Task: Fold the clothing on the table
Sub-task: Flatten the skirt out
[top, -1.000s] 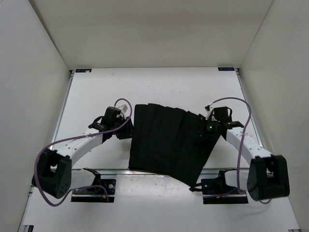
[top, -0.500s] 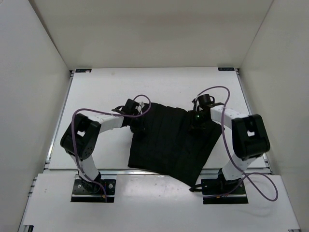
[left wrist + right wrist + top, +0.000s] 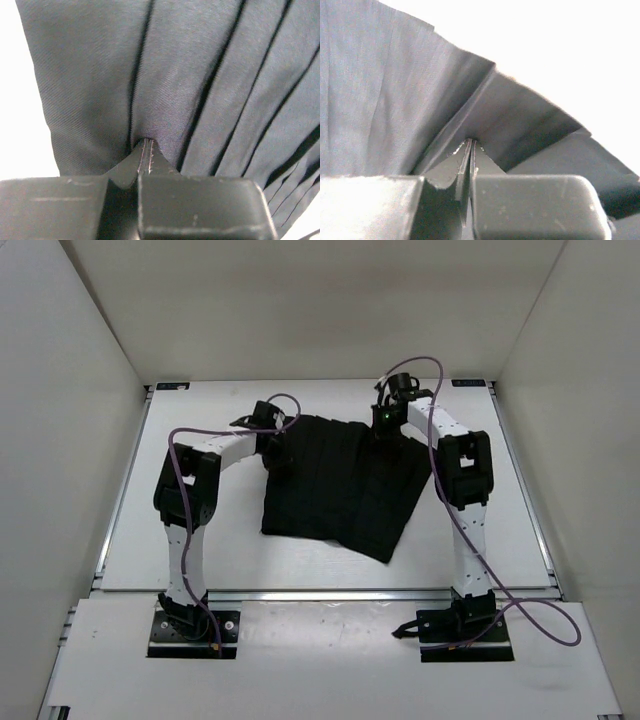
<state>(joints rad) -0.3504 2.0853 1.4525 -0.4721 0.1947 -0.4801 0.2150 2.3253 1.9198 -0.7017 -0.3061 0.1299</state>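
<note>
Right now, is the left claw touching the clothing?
Touching. The left wrist view shows the left claw shut on a pinch of the clothing, with the fabric puckered at its tips.

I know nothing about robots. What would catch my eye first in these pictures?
A soft black pleated fabric garment stands out most, lying across the middle of the large flat white table. The left tool is shut on the cloth near its far left edge. The right tool is shut on a fold at its far right edge.
</note>
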